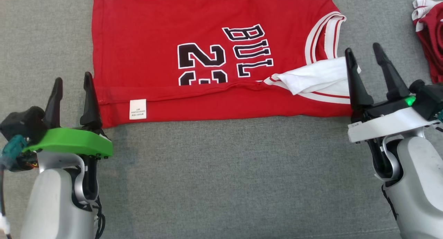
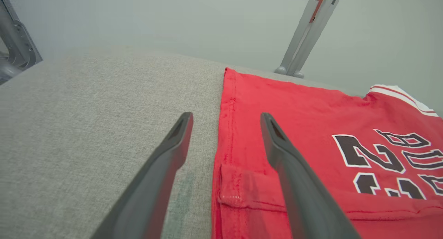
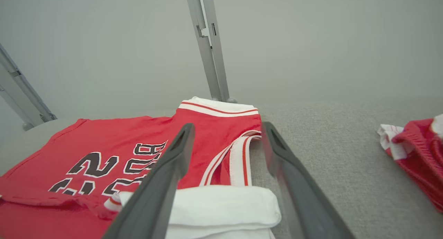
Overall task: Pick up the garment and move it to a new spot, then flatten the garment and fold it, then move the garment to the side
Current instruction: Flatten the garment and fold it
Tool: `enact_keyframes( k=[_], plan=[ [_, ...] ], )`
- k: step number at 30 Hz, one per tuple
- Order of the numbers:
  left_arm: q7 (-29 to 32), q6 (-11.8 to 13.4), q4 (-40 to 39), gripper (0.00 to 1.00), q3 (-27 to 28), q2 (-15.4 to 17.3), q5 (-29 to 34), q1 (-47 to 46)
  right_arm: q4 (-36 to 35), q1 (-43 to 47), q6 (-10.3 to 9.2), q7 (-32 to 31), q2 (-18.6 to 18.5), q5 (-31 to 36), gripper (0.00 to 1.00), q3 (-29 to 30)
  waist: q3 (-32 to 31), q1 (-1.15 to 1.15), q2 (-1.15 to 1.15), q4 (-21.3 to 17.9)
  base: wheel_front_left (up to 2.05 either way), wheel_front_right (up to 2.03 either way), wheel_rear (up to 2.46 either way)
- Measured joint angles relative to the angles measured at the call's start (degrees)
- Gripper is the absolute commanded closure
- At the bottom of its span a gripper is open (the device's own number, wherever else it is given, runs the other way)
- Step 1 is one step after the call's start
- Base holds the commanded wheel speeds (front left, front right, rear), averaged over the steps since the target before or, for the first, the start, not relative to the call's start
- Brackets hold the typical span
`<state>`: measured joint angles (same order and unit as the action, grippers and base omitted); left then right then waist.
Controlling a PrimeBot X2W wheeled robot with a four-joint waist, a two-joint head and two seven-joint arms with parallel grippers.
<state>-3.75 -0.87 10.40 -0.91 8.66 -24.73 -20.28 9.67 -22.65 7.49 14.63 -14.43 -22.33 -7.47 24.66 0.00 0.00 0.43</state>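
Bare grey cloth [image 1: 221, 169] lies open in front of the jersey [image 1: 155, 31] and to its left. Crumpled red garment [image 1: 431, 38] crowds far right; posts [image 3: 208, 45] stand behind.

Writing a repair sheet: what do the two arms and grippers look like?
Both arms are pale grey, each ending in two long, dark, tapering fingers. The left gripper has a green plate, a teal plug and a black cable. The right gripper has a white plate and a small green light.

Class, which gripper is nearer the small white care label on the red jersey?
Left: left gripper just left of the label; right gripper at the far end of the jersey.
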Motion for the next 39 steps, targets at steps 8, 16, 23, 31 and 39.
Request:
enact_keyframes(
  k=[8, 16, 23, 31, 39],
  plan=[
    [-10.5, 3.5, -3.3, 0.0, -2.9, -0.1, 9.5, 4.8, -8.7, 8.5, 0.0, 0.2, 2.9, 6.3, 0.0, 5.1, -2.3, 0.0, 0.0, -0.2, 0.0, 0.0, 0.0],
    [-11.0, 4.7, -6.6, 0.0, -3.7, -1.0, 11.9, 13.0, -12.7, 17.2, -0.01, 0.2, 5.1, 8.1, 0.0, 5.9, -5.4, 0.0, 0.0, -1.2, 0.0, 0.0, 0.0],
    [-11.2, 4.9, -6.5, 0.0, -3.7, -1.4, 11.9, 14.4, -13.4, 18.7, 0.0, 0.0, 5.6, 8.3, 0.0, 6.0, -6.7, 0.0, 0.0, -1.7, 0.0, 0.0, 0.0],
    [-8.1, 2.5, 0.9, 0.0, -4.0, -0.7, 9.3, 11.8, -8.0, 18.3, -0.01, -1.3, 5.3, 7.1, 0.0, 6.2, -4.8, 0.0, 0.0, -1.5, 0.0, 0.0, 0.0],
    [-6.2, -0.3, 9.8, 0.0, -2.5, -1.0, 3.9, 6.4, 3.2, 11.8, -0.01, -1.2, 4.5, 4.2, 0.0, 4.1, -1.1, 0.0, 0.0, -1.4, 0.0, 0.0, 0.0]
  ],
)
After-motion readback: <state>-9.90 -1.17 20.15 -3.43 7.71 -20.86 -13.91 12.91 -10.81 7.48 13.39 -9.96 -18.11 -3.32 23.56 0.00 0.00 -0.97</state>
